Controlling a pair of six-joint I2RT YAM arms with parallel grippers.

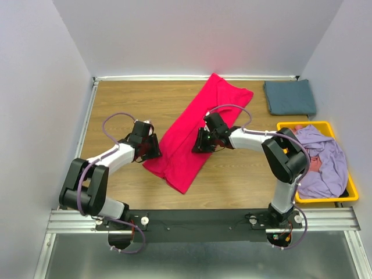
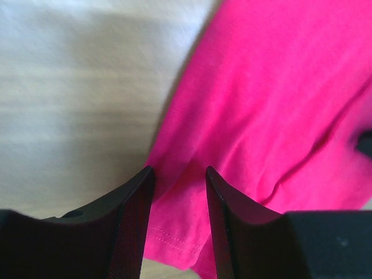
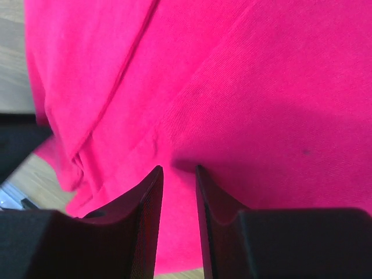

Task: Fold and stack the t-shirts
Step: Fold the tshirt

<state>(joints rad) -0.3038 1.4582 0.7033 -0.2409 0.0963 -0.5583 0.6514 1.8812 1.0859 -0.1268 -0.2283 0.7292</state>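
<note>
A crimson t-shirt (image 1: pixel 185 142) lies on the wooden desk (image 1: pixel 128 104) as a long folded strip, running from 1 o'clock down to 7 o'clock in the overhead view. The left gripper (image 1: pixel 156 150) meets the strip's edge at 9 o'clock, near its lower end. The right gripper (image 1: pixel 200 145) meets the cloth inside the opposite edge at 3 o'clock.

In the left wrist view, the left gripper (image 2: pixel 179 171) has its fingers partly closed around a raised ridge of hem. I cannot tell whether it truly holds the cloth. In the right wrist view, the right gripper (image 3: pixel 179 168) looks clenched on the crimson t-shirt, with creases running into its narrow gap.

The likely risk is an uneven lift. If one side slips or catches only the top layer, the lengthwise fold could open or skew, and the next fold would land crooked.

A folded blue-grey t-shirt (image 1: pixel 289 97) rests at 2 o'clock. A lavender t-shirt (image 1: pixel 325 157) sits crumpled in a yellow bin (image 1: pixel 325 199) at 3 o'clock.
</note>
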